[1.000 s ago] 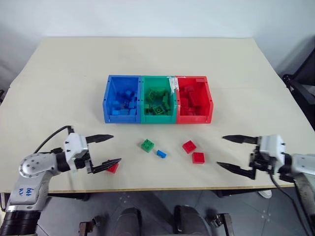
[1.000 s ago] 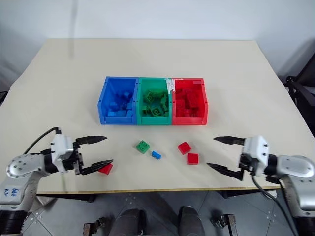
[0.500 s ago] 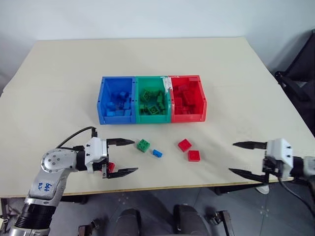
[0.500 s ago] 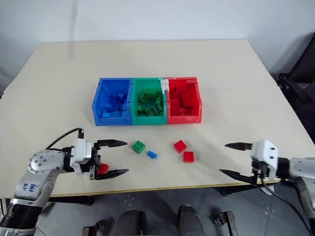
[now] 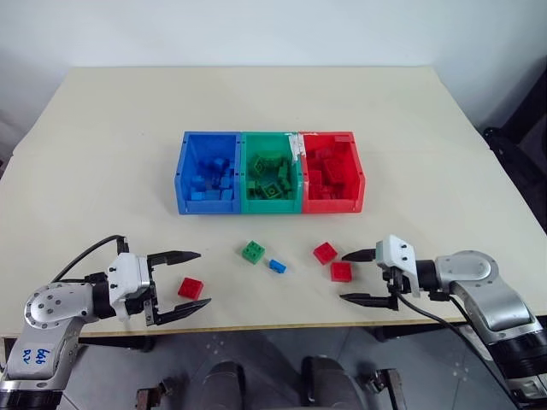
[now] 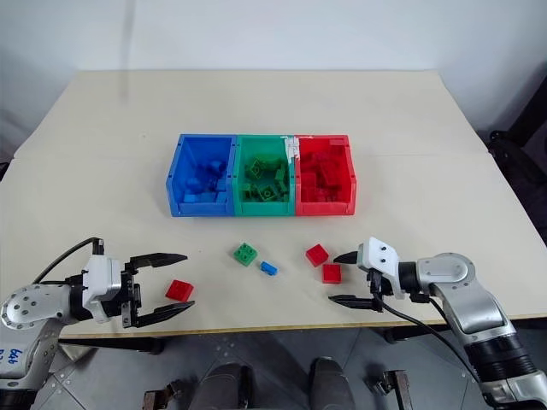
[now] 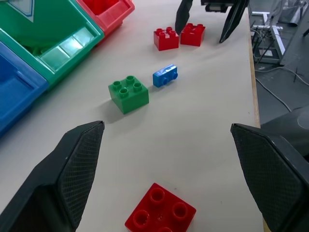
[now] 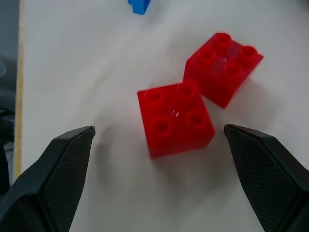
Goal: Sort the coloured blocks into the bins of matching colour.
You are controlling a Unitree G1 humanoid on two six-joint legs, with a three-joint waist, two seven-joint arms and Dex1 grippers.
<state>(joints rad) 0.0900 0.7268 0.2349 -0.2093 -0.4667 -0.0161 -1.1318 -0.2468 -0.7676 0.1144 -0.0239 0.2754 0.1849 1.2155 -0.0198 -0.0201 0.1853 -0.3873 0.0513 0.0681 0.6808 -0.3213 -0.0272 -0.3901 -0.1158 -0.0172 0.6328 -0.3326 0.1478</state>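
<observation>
Facing the desk (image 5: pixel 102 154), I had the bins (image 5: pixel 271 172) mid-desk and five loose blocks nearer me.
My left pincer (image 5: pixel 186 283) gaped empty around a red block (image 5: pixel 191 288); my right pincer (image 5: pixel 356 276) gaped empty beside two red blocks (image 5: pixel 341 271), with green block (image 5: pixel 254 251) and blue block (image 5: pixel 278 266) between.

Bright, even overhead light; tabletop (image 5: pixel 102 154) evenly lit, no glare. Soft, short shadows under left gripper (image 5: pixel 191 281) and right gripper (image 5: pixel 355 277). Head views sharp. Wrist views: near fingers (image 7: pixel 77 169) slightly soft, mild edge stretch.
</observation>
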